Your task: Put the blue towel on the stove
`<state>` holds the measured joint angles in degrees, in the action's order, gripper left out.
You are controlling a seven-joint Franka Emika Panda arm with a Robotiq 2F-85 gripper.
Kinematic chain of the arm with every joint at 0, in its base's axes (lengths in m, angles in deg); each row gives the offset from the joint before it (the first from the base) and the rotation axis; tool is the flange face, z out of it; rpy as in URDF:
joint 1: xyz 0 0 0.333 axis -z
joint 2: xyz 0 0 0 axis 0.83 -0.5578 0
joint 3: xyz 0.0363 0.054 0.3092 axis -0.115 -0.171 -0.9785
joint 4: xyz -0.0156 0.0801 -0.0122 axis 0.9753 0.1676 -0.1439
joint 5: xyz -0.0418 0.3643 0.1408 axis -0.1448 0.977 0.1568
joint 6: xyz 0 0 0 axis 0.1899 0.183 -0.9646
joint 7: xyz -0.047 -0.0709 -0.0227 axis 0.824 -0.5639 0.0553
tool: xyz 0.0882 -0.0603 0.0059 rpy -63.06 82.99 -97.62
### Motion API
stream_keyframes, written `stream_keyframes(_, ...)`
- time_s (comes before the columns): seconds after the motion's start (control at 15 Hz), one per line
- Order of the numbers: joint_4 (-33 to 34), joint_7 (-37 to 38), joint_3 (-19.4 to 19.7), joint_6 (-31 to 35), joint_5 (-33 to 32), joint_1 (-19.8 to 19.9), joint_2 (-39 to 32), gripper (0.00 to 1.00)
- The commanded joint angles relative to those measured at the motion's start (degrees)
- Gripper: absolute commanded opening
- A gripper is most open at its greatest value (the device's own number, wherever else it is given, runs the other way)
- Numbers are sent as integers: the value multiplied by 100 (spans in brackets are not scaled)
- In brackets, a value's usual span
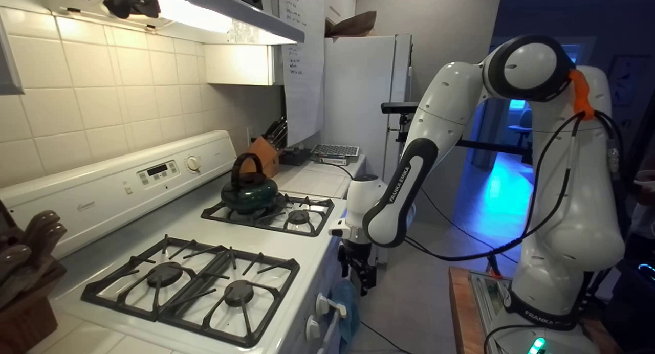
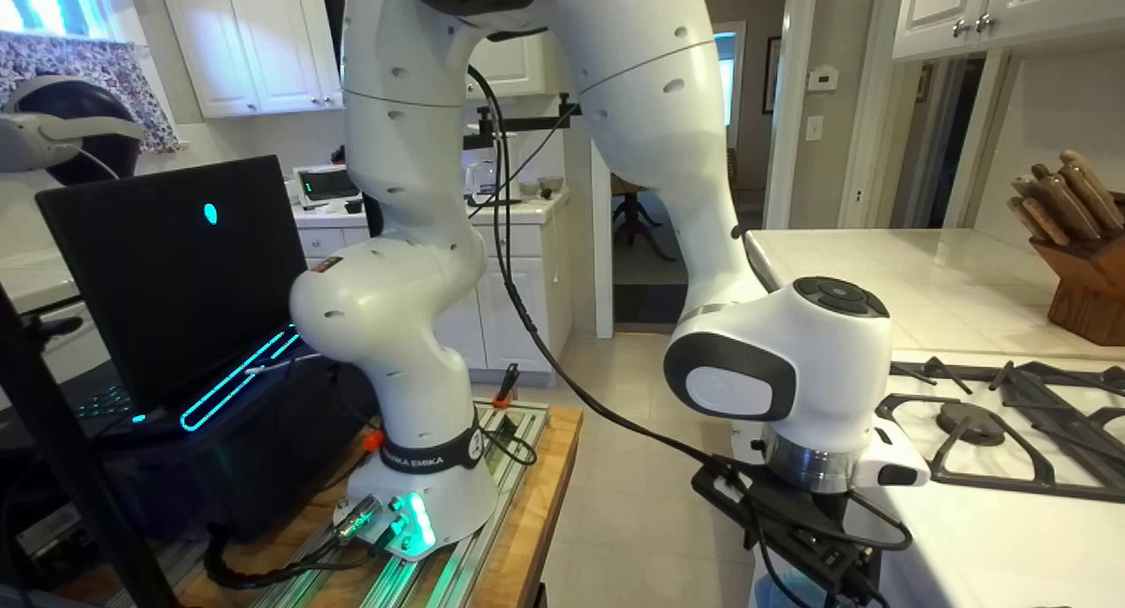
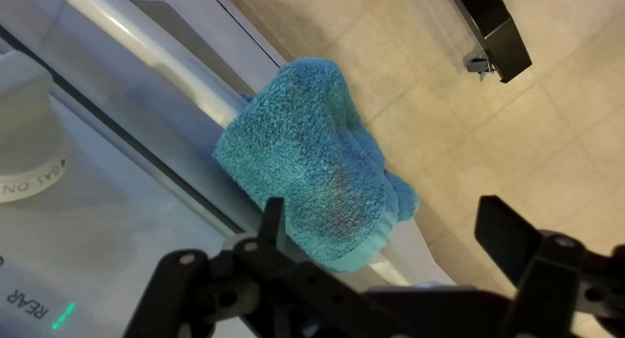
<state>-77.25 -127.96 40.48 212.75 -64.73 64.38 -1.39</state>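
Note:
The blue towel hangs folded over the white oven door handle in the wrist view. It also hangs at the stove's front in an exterior view, and a small part shows in an exterior view. The white stove has black grates and knobs along its front. My gripper points down just in front of the stove, above the towel. In the wrist view the gripper is open, its fingers wide apart with nothing held. One finger overlaps the towel's edge in the picture; contact cannot be told.
A green kettle stands on the rear grate in an exterior view. Stove knobs stick out near the towel. A knife block stands at the stove's near side. The range hood hangs above. A laptop sits beside the arm base.

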Motion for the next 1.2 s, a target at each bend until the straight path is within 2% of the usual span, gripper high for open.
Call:
stream_keyframes(0.0, 246, -188, -186, 44, -15, 215, -325, 100)
stream_keyframes(0.4, 422, -134, -266, -10, -181, 254, -640, 100)
stream_keyframes(1.07, 674, 70, -103, 90, -717, 142, -1076, 100)
stream_keyframes(1.13, 687, 86, -101, 79, -752, 140, -1091, 88)
